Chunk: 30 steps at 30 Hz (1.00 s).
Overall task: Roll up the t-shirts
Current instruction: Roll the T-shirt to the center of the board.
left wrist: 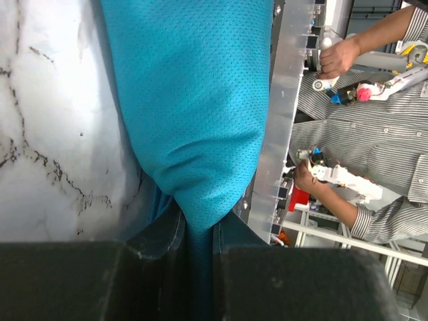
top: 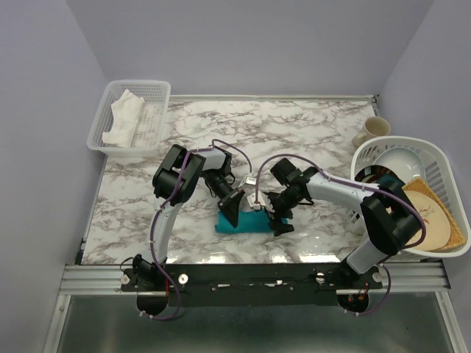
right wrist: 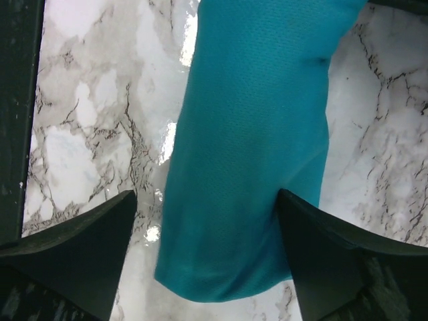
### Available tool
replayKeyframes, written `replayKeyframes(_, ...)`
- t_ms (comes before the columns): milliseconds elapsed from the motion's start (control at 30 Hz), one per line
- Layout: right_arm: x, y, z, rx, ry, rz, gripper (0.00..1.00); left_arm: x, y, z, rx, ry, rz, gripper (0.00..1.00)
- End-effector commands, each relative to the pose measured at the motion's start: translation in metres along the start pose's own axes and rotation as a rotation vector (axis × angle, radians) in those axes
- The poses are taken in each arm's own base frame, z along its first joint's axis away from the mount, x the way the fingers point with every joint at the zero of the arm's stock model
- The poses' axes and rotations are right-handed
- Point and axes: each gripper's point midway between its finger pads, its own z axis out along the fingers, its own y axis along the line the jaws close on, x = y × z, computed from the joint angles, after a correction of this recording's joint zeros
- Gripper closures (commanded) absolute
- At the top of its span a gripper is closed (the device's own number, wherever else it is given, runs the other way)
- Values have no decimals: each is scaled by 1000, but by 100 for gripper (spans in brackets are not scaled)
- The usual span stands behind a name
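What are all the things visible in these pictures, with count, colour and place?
white grey-veined marble table: 1, white and grey, under everything.
teal-blue thin fabric t-shirt: 1, teal-blue, bundled near the table's front edge.
white mesh plastic basket: 1, white, far left corner.
crumpled white cloth: 1, white, inside the mesh basket.
beige handled mug: 1, beige, far right side.
white round slatted plastic basket: 1, white, right edge.
white round bowl: 1, white, inside the slatted basket.
tan flat plate: 1, tan, inside the slatted basket.
left end effector: 1, black, shut on one end of the t-shirt.
right end effector: 1, black, open, straddling the other end.
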Motion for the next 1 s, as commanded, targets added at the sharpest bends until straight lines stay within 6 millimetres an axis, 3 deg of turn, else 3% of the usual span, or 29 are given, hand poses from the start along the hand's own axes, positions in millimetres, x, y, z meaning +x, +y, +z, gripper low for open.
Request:
replayKeyframes(0,9,3,6,-15,46,45,12,-2,32,-3,-63,13,71,89)
replayKeyframes(167,28,15,14,-99,123,167,43,-2,32,-9,-57,-11,51,85)
replayKeyframes(367,35,22,12,-214,113,290,52,-1,29,-19,-88,-43,51,74)
replayKeyframes(433,27,22,4,-288,78,338,57,-2,28,-26,-120,-67,26,69)
replayKeyframes(500,28,22,1,-359,72,404,60,-4,37,-33,-187,-94,39,65)
replayKeyframes(700,24,22,-2,-489,72,458,62,-42,40,-91,-459,-261,86,62)
replayKeyframes(767,24,17,1,-521,71,485,63,-57,29,-116,-569,-313,160,61)
replayKeyframes(867,24,14,0,-533,75,512,62,-62,17,-145,-735,-346,242,59)
replayKeyframes(900,24,13,1,-526,72,506,62,-53,19,-143,-759,-323,275,58)
replayKeyframes(967,25,11,1,-526,76,508,61,-50,4,-152,-835,-333,379,56)
